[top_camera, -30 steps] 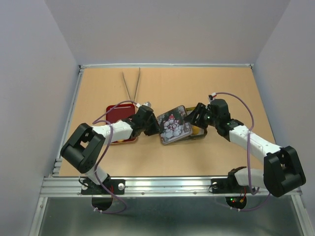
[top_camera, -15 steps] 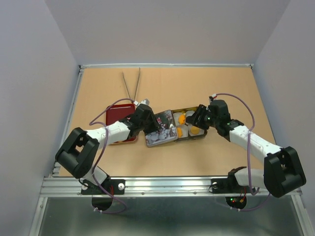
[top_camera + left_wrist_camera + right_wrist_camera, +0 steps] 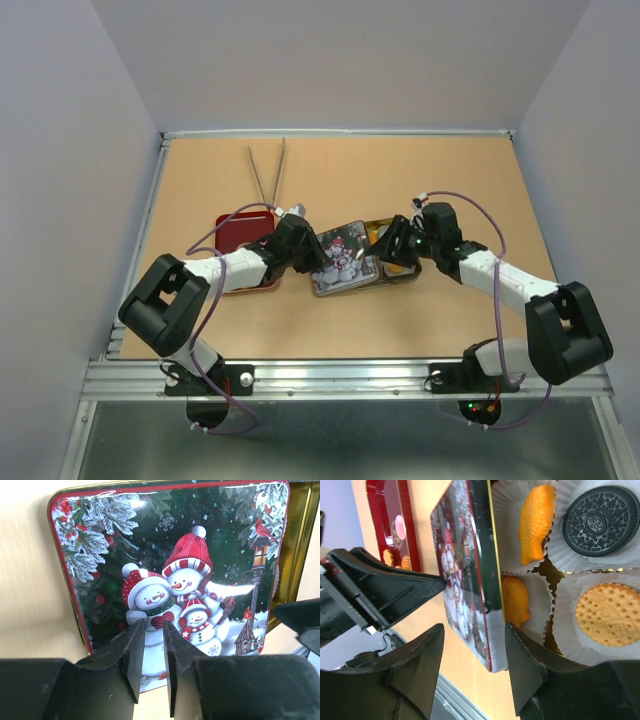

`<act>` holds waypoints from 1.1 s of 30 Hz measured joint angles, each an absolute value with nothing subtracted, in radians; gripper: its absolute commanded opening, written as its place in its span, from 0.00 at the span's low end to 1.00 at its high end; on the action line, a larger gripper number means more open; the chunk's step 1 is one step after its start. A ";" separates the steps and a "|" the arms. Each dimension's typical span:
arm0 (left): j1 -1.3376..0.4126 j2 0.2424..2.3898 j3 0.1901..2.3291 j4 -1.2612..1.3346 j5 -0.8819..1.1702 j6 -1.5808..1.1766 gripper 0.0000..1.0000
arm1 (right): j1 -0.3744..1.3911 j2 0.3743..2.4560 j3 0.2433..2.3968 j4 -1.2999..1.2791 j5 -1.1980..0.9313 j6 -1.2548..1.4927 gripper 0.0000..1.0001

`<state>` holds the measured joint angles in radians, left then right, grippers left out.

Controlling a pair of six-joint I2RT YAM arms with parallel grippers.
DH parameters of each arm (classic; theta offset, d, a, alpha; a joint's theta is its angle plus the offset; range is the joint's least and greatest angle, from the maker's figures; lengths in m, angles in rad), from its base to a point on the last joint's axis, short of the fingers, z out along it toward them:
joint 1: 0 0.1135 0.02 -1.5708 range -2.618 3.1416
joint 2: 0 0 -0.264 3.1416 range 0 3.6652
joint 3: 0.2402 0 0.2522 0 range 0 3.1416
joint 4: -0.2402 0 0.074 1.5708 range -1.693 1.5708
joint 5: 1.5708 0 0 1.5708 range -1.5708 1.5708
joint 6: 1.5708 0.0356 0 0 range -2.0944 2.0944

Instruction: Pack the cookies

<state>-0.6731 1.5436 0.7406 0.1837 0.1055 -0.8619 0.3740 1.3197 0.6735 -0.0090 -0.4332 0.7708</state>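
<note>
Top view, snowman tin lid (image 3: 345, 258): is being shown near the middle of the tan table (image 3: 450, 190), overlapping the gold tin base (image 3: 402, 276) at its 3 o'clock.
Top view, red tray (image 3: 238, 232): is being shown at the lid's 9 o'clock, with metal tongs (image 3: 267, 170) lying at the tray's 12 o'clock.
Top view, left gripper (image 3: 312, 260): is being held at the lid's 9 o'clock edge, while the right gripper (image 3: 383, 252) is being held at its 3 o'clock edge.
Left wrist view, fingers (image 3: 131, 655): are being held almost together, with only a thin slit between them. The tips are being shown over the lid's 6 o'clock edge, and nothing is being seen pinched.
Right wrist view, jaws: are being held wide apart, with the tilted lid's edge being straddled. Contact cannot be told.
Right wrist view, cookies (image 3: 515, 607): are being shown in white paper cups (image 3: 565, 555) inside the tin base, at the lid's 3 o'clock. They are two orange fish-shaped cookies (image 3: 537, 522), a dark embossed sandwich cookie (image 3: 601, 514) and a round orange cookie (image 3: 607, 620).
Right wrist view, small tray cookies (image 3: 397, 530): pink and orange, are being shown in the red tray at the lid's 10 o'clock.
</note>
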 measured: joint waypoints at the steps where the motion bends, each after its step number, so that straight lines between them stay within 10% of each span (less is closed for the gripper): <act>1: -0.673 1.544 0.741 0.184 0.106 -0.862 0.33 | 0.374 1.335 0.673 -0.005 -0.439 0.771 0.57; 17: -0.673 1.557 0.739 0.221 0.130 -0.862 0.32 | 0.374 1.430 0.674 0.015 -0.454 0.773 0.58; 29: -0.672 1.555 0.728 0.262 0.134 -0.862 0.32 | 0.369 1.467 0.680 0.086 -0.523 0.794 0.01; 33: -0.672 1.550 0.728 0.268 0.134 -0.862 0.34 | 0.368 1.469 0.680 0.106 -0.544 0.807 0.00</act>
